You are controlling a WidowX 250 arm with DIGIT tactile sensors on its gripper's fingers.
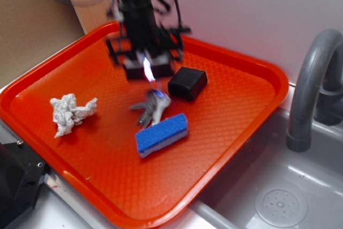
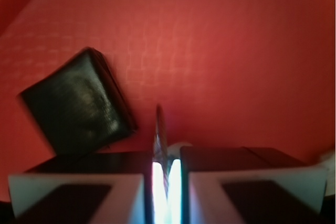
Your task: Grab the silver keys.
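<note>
Tool (image 1: 148, 68) nearly closed, pinching a thin key blade; silver keys (image 1: 151, 105) partly on orange tray (image 1: 225, 138) beside black box (image 1: 187, 83). Risk: edge-on grip slips under keys' weight.

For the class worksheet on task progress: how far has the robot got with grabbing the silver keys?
Done: the gripper has closed on a thin metal piece, seen edge-on between its fingers in the wrist view. In hand: the silver keys hang just below it, their lower end seemingly touching the orange tray. Left: lifting them clear, beside the black box.
</note>
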